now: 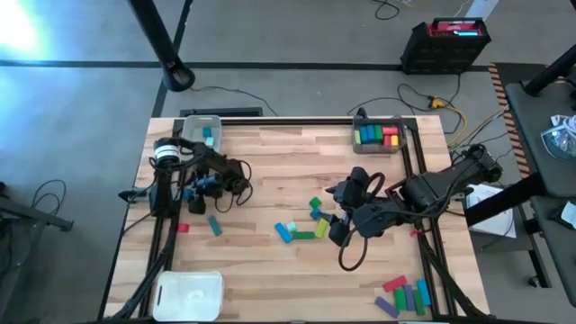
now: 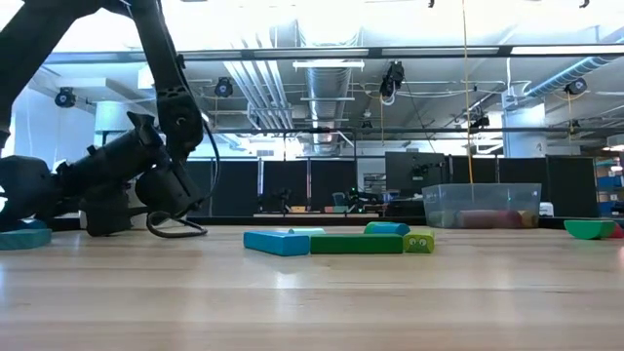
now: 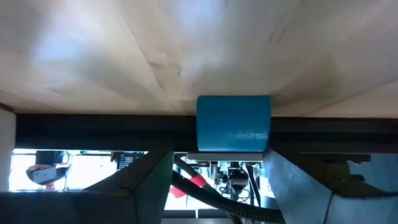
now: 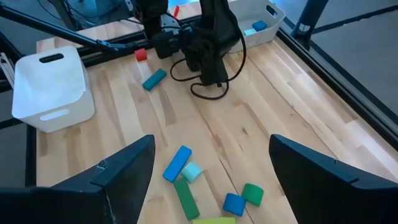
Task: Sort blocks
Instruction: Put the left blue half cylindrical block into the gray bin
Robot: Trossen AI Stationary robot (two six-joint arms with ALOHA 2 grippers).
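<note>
Blocks (image 1: 301,229): we see a loose cluster mid-worktop (image 1: 270,171); blue bar's long axis runs 11-to-5 o'clock.
Left claw (image 3: 205,180): open around teal block (image 3: 234,122).
Right claw (image 4: 210,168): spread wide, holding nothing, above cluster.
Trays: clear tray (image 1: 202,130) at 10 o'clock.

My two arms: matte black, chunky six-joint links, rounded housings. Left arm (image 1: 193,171) carries silver-white ring collar by shoulder joint at table's left edge; black cables loop loosely off its wrist. Right arm (image 1: 423,191) same black build, thick black cable looping from wrist. My right gripper's fingers (image 4: 118,180): broad, dark grey, wedge-shaped, flat-faced. Left fingers (image 3: 130,190) likewise dark, angular. No markings I can read.
</note>
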